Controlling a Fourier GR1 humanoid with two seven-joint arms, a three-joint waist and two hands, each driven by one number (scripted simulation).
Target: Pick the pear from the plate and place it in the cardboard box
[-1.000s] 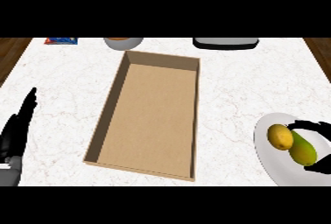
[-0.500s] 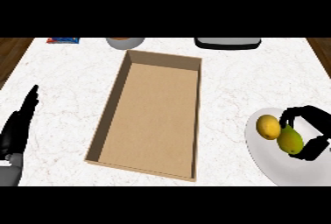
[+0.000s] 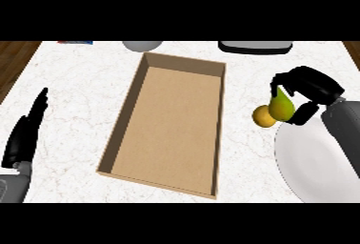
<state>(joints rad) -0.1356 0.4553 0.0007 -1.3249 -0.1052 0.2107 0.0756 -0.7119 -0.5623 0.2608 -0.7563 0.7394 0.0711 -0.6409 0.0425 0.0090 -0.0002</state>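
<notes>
I read the right hand as curled round the pear, holding it above the white marbled surface, just beyond the far-left rim of the white plate. The pear (green at the top, with a yellow-orange bulge at lower left) is held right of the cardboard box, apart from its wall. My left hand rests at the left edge, fingers straight.
</notes>
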